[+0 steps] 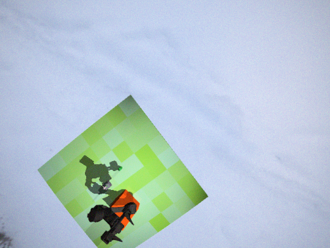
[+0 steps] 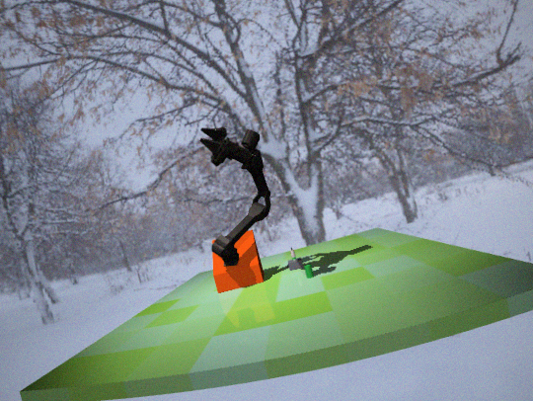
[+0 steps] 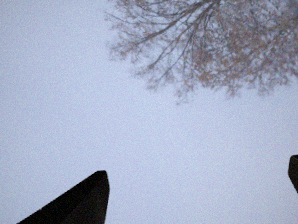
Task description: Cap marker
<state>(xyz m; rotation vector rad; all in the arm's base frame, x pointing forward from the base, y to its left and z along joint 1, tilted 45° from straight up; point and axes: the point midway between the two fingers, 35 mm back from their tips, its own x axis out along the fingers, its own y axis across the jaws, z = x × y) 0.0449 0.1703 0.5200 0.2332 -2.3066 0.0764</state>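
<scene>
The dark holder block [image 1: 107,185] [image 2: 295,264] stands on the green patchwork table [image 1: 156,137] [image 2: 296,346]. The marker [image 2: 292,253] stands upright in it, with its pale upper part bare. The green cap [image 1: 120,168] [image 2: 309,271] stands loose on the table beside the block, to its upper right in the top view and nearer the viewer in the exterior view. My gripper [image 1: 128,233] [image 2: 201,134] [image 3: 199,173] is open and empty. It is high in the air, well away from the block and cap, and the wrist view shows only sky and branches beyond the fingers.
The orange base box [image 1: 125,198] [image 2: 241,278] stands on the table close to the holder block, with the black arm [image 2: 247,224] rising from it. The arm's shadow falls across the block and beside the cap. The table's edges drop off to snowy ground.
</scene>
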